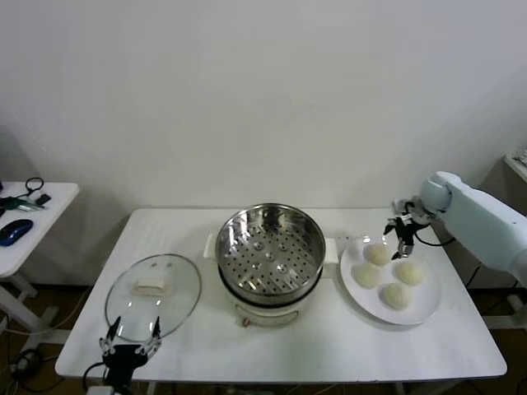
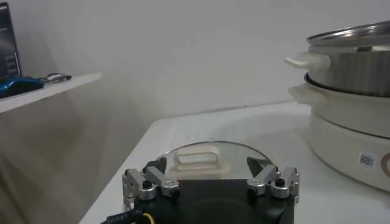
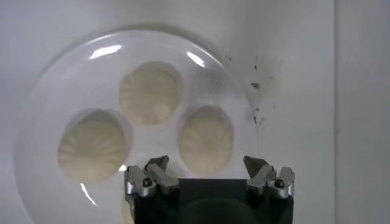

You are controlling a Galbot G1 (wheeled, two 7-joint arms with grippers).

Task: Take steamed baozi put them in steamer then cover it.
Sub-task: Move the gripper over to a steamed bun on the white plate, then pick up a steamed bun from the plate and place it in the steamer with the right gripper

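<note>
Right gripper [image 1: 403, 239], fingers open, hovers over soft, squashable steamed baozi [image 1: 378, 254] on a plate [image 1: 428, 309]; grip sides gently. Left gripper [image 1: 129, 346] open, idle.

No wording can be read anywhere; a small square label [image 2: 365, 159] on the white base of the steamer [image 2: 350, 115] carries print too fine to make out.

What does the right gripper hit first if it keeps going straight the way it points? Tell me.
Probably a baozi on the white plate: the open right gripper points down at it, though the gap above it is unclear.
</note>
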